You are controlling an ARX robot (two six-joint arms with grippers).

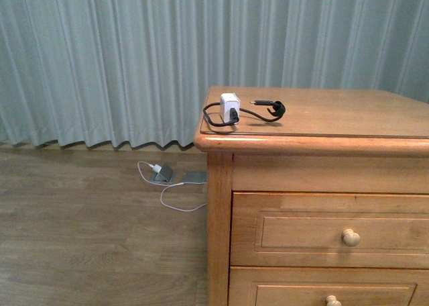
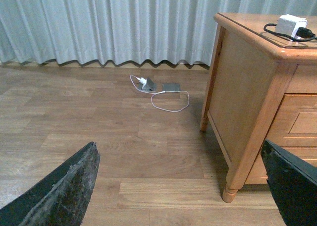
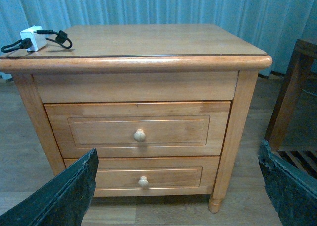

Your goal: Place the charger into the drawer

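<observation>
The charger (image 1: pixel 230 107), a small white cube with a looped black cable, lies on the dresser top near its left front corner. It also shows in the left wrist view (image 2: pixel 290 25) and the right wrist view (image 3: pixel 33 38). The top drawer (image 1: pixel 301 232) is shut, with its pale round knob (image 1: pixel 350 237) showing; the right wrist view faces its front (image 3: pixel 99 132). My left gripper (image 2: pixel 178 151) is open and empty, low over the floor left of the dresser. My right gripper (image 3: pixel 178 151) is open and empty in front of the dresser. Neither arm shows in the front view.
A white-cabled charger with grey pads (image 1: pixel 164 173) lies on the wood floor by the curtain (image 1: pixel 100 58). The lower drawer (image 3: pixel 173 176) is shut. Another wooden piece of furniture (image 3: pixel 292 92) stands right of the dresser. A dresser leg (image 2: pixel 229 194) is near my left gripper.
</observation>
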